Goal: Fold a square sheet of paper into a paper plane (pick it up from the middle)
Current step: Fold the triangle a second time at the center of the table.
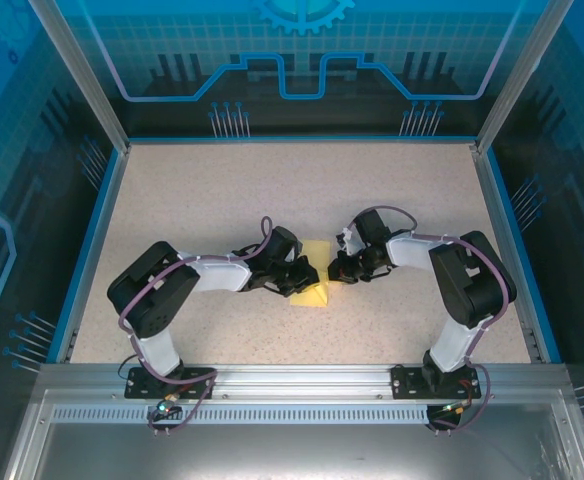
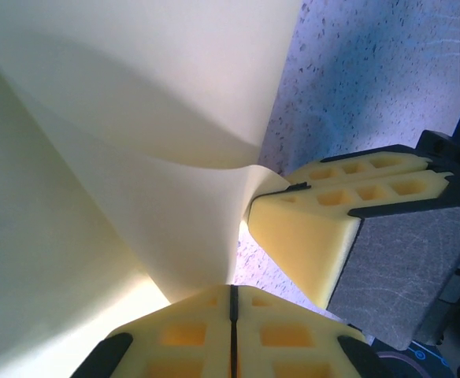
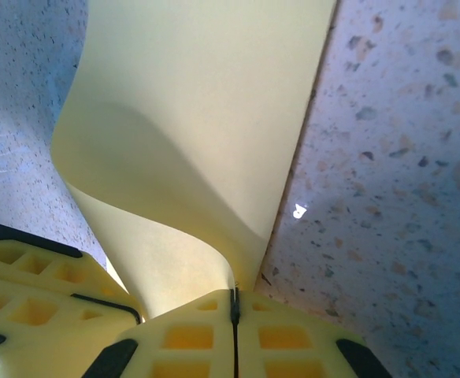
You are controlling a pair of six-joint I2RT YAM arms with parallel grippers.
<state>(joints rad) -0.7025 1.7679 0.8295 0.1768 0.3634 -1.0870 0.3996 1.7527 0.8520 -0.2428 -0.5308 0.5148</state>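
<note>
Fingers of the left gripper pressed together on the square sheet of paper, and the right gripper clamped on it too! From above, the speckled table with the sheet at its middle between both arms; up close, the wrist cameras catch the paper bowing upward off the surface.

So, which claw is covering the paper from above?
The left claw: it overlaps the yellow paper, while the right claw sits at its right edge.
</note>
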